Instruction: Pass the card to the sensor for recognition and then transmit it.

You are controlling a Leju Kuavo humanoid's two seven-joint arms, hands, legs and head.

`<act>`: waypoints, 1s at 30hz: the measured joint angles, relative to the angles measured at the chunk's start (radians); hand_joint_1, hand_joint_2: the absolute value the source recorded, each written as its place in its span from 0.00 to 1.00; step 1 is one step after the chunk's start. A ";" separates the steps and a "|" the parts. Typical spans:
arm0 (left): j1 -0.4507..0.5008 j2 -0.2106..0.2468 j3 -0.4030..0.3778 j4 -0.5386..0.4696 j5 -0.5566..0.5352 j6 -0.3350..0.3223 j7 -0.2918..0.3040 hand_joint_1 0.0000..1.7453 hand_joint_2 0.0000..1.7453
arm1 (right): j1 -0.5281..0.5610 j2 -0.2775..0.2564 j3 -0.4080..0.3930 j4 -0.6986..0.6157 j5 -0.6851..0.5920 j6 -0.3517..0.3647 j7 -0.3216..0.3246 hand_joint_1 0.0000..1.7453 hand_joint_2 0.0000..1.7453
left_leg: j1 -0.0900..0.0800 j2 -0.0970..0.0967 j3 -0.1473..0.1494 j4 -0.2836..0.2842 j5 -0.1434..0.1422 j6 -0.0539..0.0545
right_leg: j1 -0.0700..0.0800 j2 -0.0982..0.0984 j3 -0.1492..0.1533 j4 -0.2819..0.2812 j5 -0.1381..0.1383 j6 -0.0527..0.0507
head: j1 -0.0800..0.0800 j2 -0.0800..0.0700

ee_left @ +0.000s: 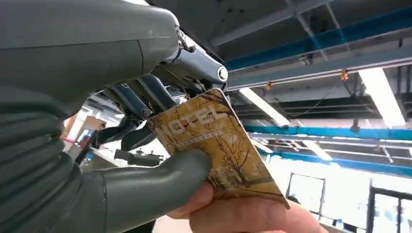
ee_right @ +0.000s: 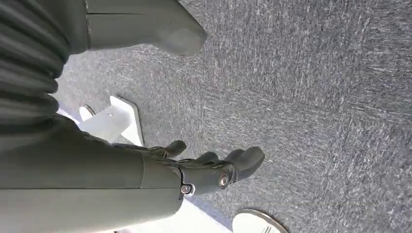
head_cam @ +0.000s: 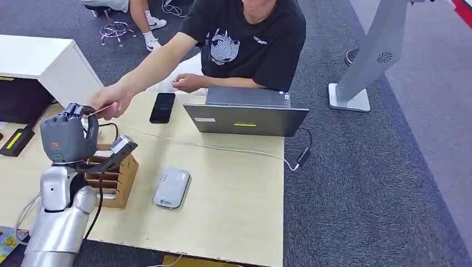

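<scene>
My left hand [head_cam: 67, 136] is raised above the table's left side and pinches a brown hotel card [ee_left: 218, 145] between thumb and fingers. A seated person's hand [head_cam: 111, 102] reaches across and grips the card's other end, their fingers [ee_left: 243, 216] showing under it in the left wrist view. In the head view the card [head_cam: 101, 111] shows as a thin sliver between the two hands. The grey card sensor [head_cam: 171, 188] lies flat on the table, to the right of my left arm. My right hand [ee_right: 209, 170] hangs over grey carpet, fingers apart, holding nothing.
A wooden card holder [head_cam: 114, 178] stands just beside my left forearm. A black phone [head_cam: 162, 107] and an open laptop [head_cam: 245, 114] lie at the table's far side, a white cable trailing from the laptop. A white cabinet [head_cam: 44, 61] stands at the left, a white stand [head_cam: 356, 83] on the carpet.
</scene>
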State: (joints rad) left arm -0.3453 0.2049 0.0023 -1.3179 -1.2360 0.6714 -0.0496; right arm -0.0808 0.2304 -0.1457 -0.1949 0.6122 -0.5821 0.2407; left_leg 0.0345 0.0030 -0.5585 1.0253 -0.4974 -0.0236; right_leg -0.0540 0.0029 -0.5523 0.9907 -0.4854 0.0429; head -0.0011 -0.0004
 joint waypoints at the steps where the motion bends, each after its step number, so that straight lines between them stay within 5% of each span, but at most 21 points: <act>1: -0.013 0.000 0.005 0.033 0.000 0.008 0.000 1.00 1.00 | -0.001 0.000 0.000 0.000 0.002 0.003 0.000 0.00 1.00 | 0.000 0.000 0.000 0.000 0.000 0.000 | 0.000 0.000 0.000 0.000 0.000 0.000 | 0.000 0.000; 9: -0.040 -0.017 0.071 0.119 -0.012 0.013 -0.067 1.00 1.00 | -0.003 -0.002 0.000 0.000 0.010 0.004 -0.001 0.00 1.00 | 0.000 0.006 0.000 0.000 -0.001 0.000 | 0.000 0.007 -0.002 0.000 0.000 0.000 | 0.000 0.000; 10: -0.041 -0.021 0.081 0.119 -0.015 0.014 -0.076 0.70 1.00 | -0.003 -0.002 -0.001 0.000 0.011 0.005 -0.001 0.00 1.00 | 0.000 0.007 -0.001 0.000 -0.002 0.000 | 0.000 0.008 -0.003 0.000 0.000 0.000 | 0.000 0.000; 11: -0.041 -0.026 0.089 0.119 -0.017 0.014 -0.081 0.00 1.00 | -0.003 -0.002 -0.001 0.000 0.012 0.005 -0.001 0.00 1.00 | 0.000 0.008 -0.001 0.000 -0.002 0.000 | 0.000 0.009 -0.003 0.000 0.000 0.000 | 0.000 0.000; 23: -0.036 -0.093 0.144 0.090 0.222 0.019 -0.212 0.00 1.00 | -0.002 -0.002 -0.009 0.000 0.028 0.005 -0.001 0.00 1.00 | 0.000 0.007 -0.001 0.000 -0.003 -0.001 | 0.000 0.007 -0.003 0.000 0.000 0.000 | 0.000 0.000; 30: -0.011 -0.118 0.131 0.008 0.228 0.019 -0.227 0.00 1.00 | -0.001 -0.002 -0.016 0.000 0.027 0.005 -0.002 0.00 1.00 | 0.000 0.007 -0.001 0.000 -0.002 -0.001 | 0.000 0.007 -0.004 0.000 0.000 0.000 | 0.000 0.000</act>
State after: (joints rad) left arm -0.3565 0.0870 0.1331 -1.3101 -1.0083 0.6909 -0.2762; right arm -0.0821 0.2285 -0.1621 -0.1949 0.6397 -0.5768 0.2388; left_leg 0.0343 0.0099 -0.5594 1.0254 -0.4997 -0.0244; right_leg -0.0542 0.0103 -0.5560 0.9907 -0.4850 0.0432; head -0.0015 -0.0004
